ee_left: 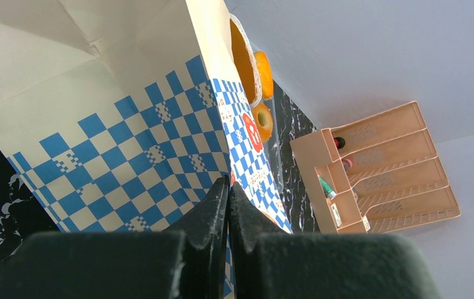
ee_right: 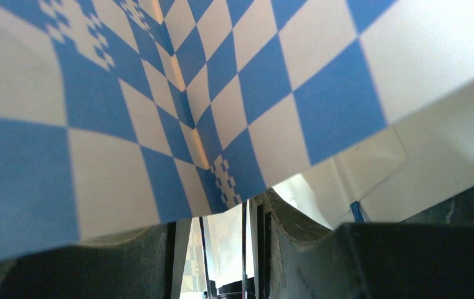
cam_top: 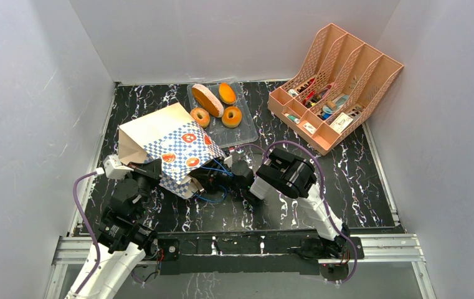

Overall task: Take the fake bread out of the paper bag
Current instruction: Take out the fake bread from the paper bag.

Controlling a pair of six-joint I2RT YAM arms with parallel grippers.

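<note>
Judging by the four pieces of fake bread point(cam_top: 207, 99) already lying in the clear tray point(cam_top: 246, 134) at upper centre, most of the job looked done, though whether any remained inside the paper bag point(cam_top: 159, 134), on its side at centre left, could not be told. The left gripper point(ee_left: 228, 187) was pressed together, pinching the bag's lower edge, while the right gripper point(ee_right: 218, 215) stood partly spread at the mouth. Bare table point(cam_top: 359, 180) at lower right offered room, the pink organizer point(cam_top: 337, 87) sitting well apart.
</note>
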